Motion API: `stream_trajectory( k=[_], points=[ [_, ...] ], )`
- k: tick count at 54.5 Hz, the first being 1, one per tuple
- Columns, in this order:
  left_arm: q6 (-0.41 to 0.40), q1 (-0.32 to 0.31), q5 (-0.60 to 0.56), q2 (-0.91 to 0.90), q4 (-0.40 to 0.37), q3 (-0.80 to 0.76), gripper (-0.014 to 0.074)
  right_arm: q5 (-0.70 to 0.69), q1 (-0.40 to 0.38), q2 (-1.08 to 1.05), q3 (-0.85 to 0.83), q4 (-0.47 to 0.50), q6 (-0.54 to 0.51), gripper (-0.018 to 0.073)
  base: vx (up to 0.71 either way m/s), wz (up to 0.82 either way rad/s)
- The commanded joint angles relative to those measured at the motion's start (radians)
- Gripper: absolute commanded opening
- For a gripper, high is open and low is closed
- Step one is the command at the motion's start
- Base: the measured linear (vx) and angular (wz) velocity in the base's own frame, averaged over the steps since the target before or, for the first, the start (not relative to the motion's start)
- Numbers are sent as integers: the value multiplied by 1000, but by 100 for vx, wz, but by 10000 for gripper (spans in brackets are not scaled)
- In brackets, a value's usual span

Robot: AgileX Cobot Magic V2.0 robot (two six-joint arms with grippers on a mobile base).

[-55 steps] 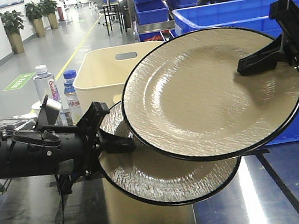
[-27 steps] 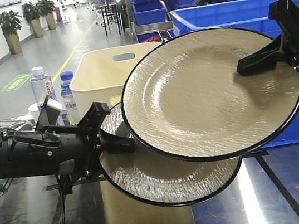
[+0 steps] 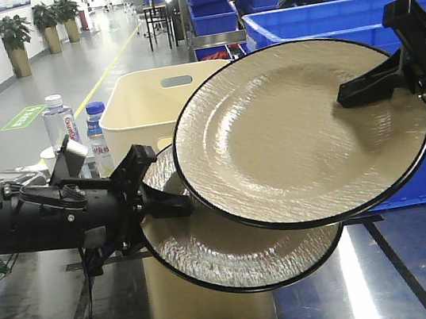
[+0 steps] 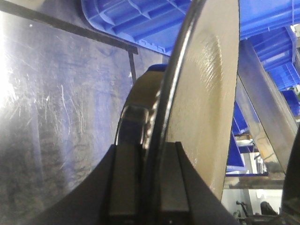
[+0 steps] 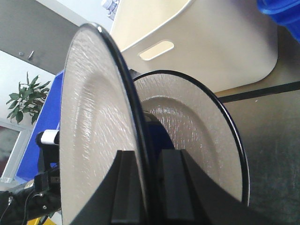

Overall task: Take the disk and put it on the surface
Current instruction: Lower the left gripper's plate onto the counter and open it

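Above the worktop [image 3: 422, 272] nothing's budged: left end effector [image 3: 175, 203] grips lower disk [image 3: 228, 261] at 9 o'clock, right end effector [image 3: 352, 94] clamps upper disk [image 3: 290, 140]. Neither's down.

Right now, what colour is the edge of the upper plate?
The upper plate has a black edge around a cream, rippled face; clearest in the front-facing view.

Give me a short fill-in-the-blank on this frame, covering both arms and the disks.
The left gripper is shut on the rim of the ____ disk.
The right gripper holds the upper disk in front of ____ crates.
Beside the cream bin stand ____ bottles.
Missing words: lower; blue; two.
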Motion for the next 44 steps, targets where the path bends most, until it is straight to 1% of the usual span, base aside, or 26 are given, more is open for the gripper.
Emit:
stream_trajectory(
  k=[1, 3, 7, 9, 13, 16, 20, 25, 38, 44],
  points=[
    [-10, -2, -76, -55, -107, -37, -1, -93, -3, -36, -41, 102, 8, -5, 0, 0],
    [-10, -3, -111, -55, -107, -37, -1, -96, -3, -36, -41, 102, 8, -5, 0, 0],
    [-10, -3, -136, -55, -100, -37, -1, -105, -3, -33, -41, 102, 8, -5, 0, 0],
    [-10, -3, -140, -55, -79, -37, -1, -105, -3, -33, -41, 101, 8, -5, 0, 0],
    [-11, -3, -127, -53, -7, -36, -1, -104, -3, -33, -41, 90, 8, -5, 0, 0],
    [-17, -3, -112, -43, 31, -36, -1, -101, -3, -33, -41, 84, 8, -5, 0, 0],
    [-56, -3, -88, -16, 72, -36, -1, -103, -3, -33, -41, 59, 8, -5, 0, 0],
    [-97, -3, -57, 26, 75, -36, -1, -102, -3, -33, -41, 37, 8, -5, 0, 0],
    [-96, -3, 20, 127, 78, -36, -1, -102, -3, -33, -41, -12, 8, -5, 0, 0],
    [-94, -3, 57, 162, 78, -36, 2, -102, -3, -33, -41, -19, 8, -5, 0, 0]
  ],
)
